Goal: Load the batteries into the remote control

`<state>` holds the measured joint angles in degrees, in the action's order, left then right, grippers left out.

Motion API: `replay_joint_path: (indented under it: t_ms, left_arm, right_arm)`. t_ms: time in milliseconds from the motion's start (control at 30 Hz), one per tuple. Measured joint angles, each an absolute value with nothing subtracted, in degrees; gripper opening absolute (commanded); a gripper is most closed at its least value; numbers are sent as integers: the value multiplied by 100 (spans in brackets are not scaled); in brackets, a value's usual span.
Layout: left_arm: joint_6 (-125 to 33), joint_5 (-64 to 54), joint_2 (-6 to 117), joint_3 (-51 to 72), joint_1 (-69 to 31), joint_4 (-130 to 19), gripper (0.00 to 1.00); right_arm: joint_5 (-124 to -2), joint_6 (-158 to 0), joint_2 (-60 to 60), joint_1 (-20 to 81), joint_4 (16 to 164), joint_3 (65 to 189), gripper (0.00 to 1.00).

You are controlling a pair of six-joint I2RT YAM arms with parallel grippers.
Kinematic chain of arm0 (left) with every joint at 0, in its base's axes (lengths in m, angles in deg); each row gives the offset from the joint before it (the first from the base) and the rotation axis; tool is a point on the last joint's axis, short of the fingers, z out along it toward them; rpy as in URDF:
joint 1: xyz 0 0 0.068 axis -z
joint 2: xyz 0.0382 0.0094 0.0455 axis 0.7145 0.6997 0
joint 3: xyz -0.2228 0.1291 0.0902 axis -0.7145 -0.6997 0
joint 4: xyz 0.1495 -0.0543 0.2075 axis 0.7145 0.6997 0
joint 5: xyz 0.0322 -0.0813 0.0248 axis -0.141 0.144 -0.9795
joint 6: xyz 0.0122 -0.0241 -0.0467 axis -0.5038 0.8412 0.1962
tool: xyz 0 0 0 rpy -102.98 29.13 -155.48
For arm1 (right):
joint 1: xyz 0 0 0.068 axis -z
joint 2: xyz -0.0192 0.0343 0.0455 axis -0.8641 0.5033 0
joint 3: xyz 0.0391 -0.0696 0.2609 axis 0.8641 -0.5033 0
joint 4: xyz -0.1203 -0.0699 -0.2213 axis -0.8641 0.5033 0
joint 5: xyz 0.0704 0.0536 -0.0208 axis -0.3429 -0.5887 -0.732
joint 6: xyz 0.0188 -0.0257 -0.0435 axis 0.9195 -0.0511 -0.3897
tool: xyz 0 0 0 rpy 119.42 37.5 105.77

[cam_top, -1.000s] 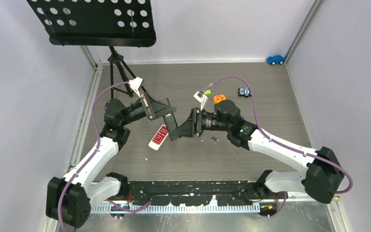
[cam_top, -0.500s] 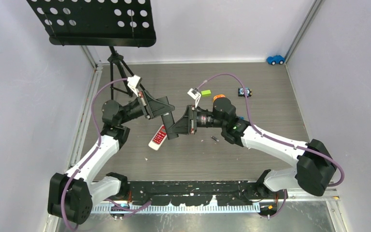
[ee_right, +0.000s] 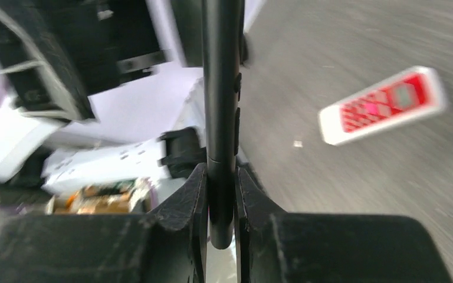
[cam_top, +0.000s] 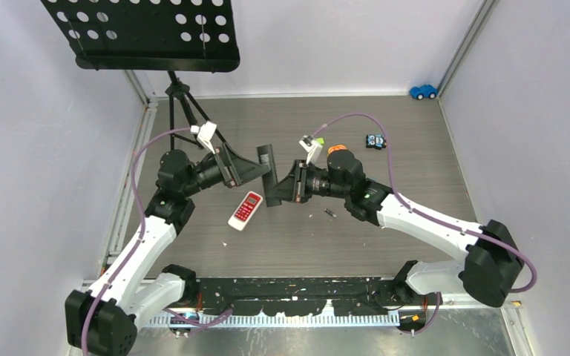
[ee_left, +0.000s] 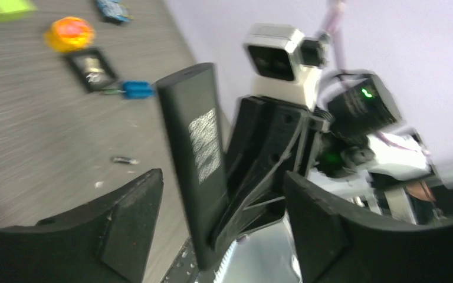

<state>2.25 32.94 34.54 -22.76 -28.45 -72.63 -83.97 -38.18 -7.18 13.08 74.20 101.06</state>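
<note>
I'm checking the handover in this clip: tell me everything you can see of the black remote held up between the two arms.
The black remote is a slim, flat, matte bar, plastic by its look, with a pale printed label on one broad face and small bumps on the other. It is held in the air, one end clamped between the fingers of the right hand. The left hand stands open on either side of it, seemingly without touching it.

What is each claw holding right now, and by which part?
The right claw pinches the black remote by one end, across its flat faces. The left claw stands open around it, holding nothing.
</note>
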Motion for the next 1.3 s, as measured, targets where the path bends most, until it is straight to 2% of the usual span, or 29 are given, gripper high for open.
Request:
replay_joint_path:
  t_ms: [100,133,267,367,467,633,867,967,1167,1300]
  left_arm:
    - [-732,2157,3244,-1929,-2799,-5644,98]
    - [-999,1692,3209,-1865,-2799,-5207,99]
    - [-1775,306,3231,-1931,-2810,-3919,100]
    - [-2125,-291,3271,-2143,-2808,-3454,100]
    - [-2380,-671,3334,-2339,-2808,-3237,100]
    - [-2623,-1189,3850,-2374,-2660,-3154,100]
    - [-2780,-1779,4516,-2451,-2290,-3224,100]
    - [-2807,-1810,4604,-2523,-2275,-3344,100]
    - [-2807,-1810,4932,-2569,-2275,-3519,98]
    - [-2804,-1801,5371,-2569,-2275,-3537,95]
  right_arm:
    - [-7296,-4202,-989,1382,8599,10174,0]
    - [-6837,-4301,-1046,1396,9018,10209,0]
    - [-5119,-4515,-1035,1424,10539,10303,0]
    - [-3676,-4462,-908,1428,11829,10329,0]
    - [-2736,-4255,-784,1472,12876,10331,0]
    - [-2046,-3892,-548,1575,13945,10327,0]
    - [-2144,-3728,84,1599,14338,10172,2]
    - [-2244,-3730,410,1599,14393,10167,12]
    - [-2345,-3767,886,1599,14399,10170,48]
    - [-2422,-3863,895,1599,14395,10235,59]
